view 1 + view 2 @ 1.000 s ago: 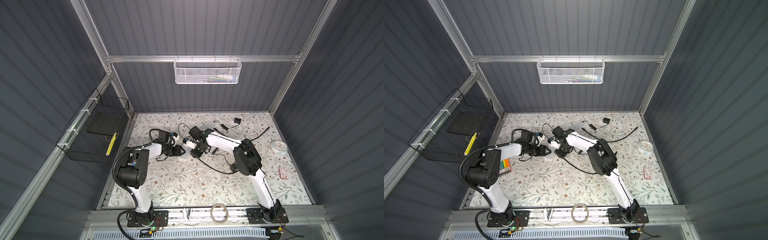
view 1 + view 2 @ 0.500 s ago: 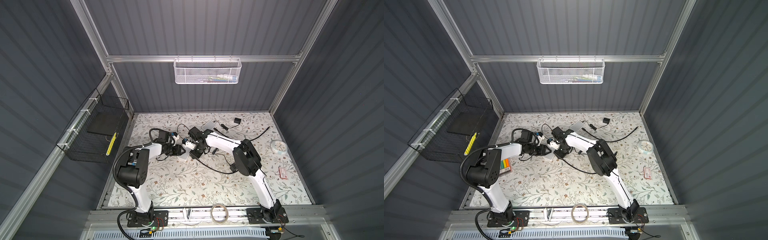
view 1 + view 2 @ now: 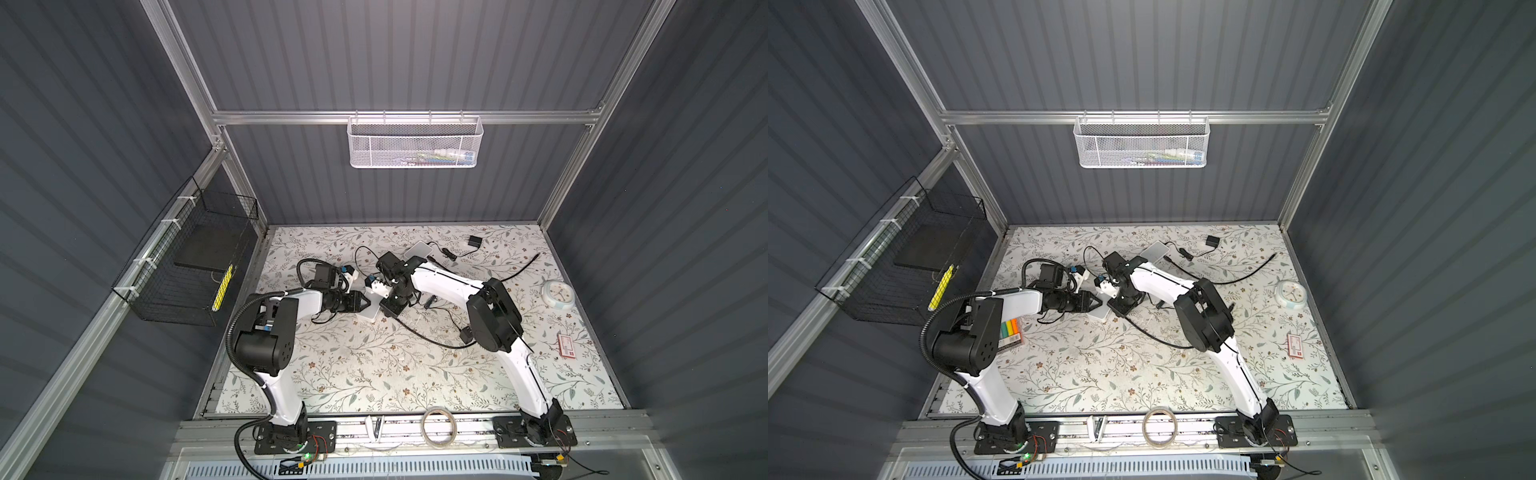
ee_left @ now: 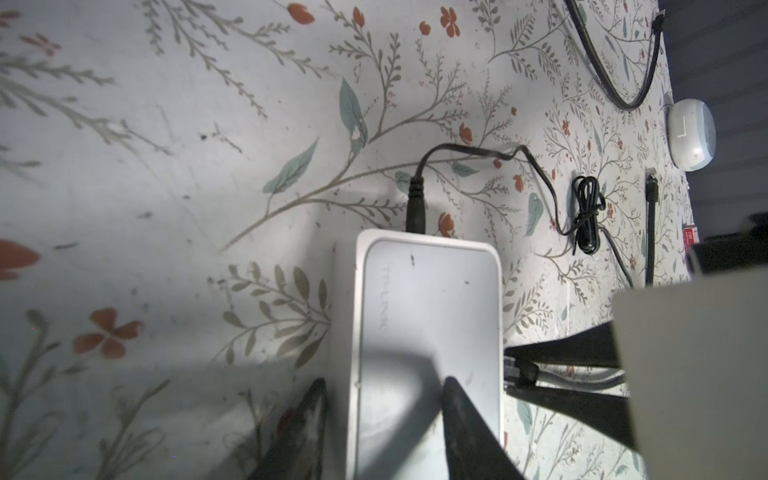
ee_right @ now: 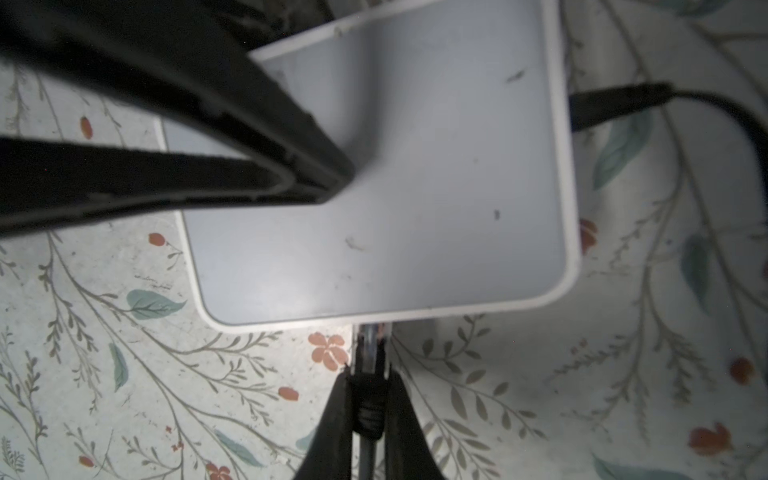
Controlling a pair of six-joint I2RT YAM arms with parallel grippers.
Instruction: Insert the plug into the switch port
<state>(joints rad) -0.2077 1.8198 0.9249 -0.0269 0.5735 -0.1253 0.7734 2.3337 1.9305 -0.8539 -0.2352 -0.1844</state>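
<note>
The floral-covered bench [image 3: 374, 374] carries the work a little toward 10 o'clock from its middle. There lies the white TP-Link network switch [image 3: 369, 312], flat, with a black power lead [image 4: 415, 203] already in one short side.

The left pincer [image 4: 378, 384] reaches in from 9 o'clock with its jaws apart. One finger [image 4: 465, 415] is over the switch's top face and the other [image 4: 309, 415] is just off its long side. Whether they press on the case cannot be told.

The right pincer [image 5: 368, 384] stands at the switch's 3 o'clock side, clamped on the black boot of the Ethernet plug [image 5: 369, 353]. The plug's clear tip meets the switch's port edge. The port mouth is hidden under the rim, so how deep it sits cannot be told. The black Ethernet cable [image 3: 432, 338] trails toward 4 o'clock.

The switch looks to be a light, hollow, smooth plastic box. It would probably slide on the cloth under an end-on push, so it needs bracing from the far side or from above.

The plug is likely small, stiff and brittle at its latch tab. It is best held on the boot just behind the body, clear of the tab. The springy cable may twist it off line.
</note>
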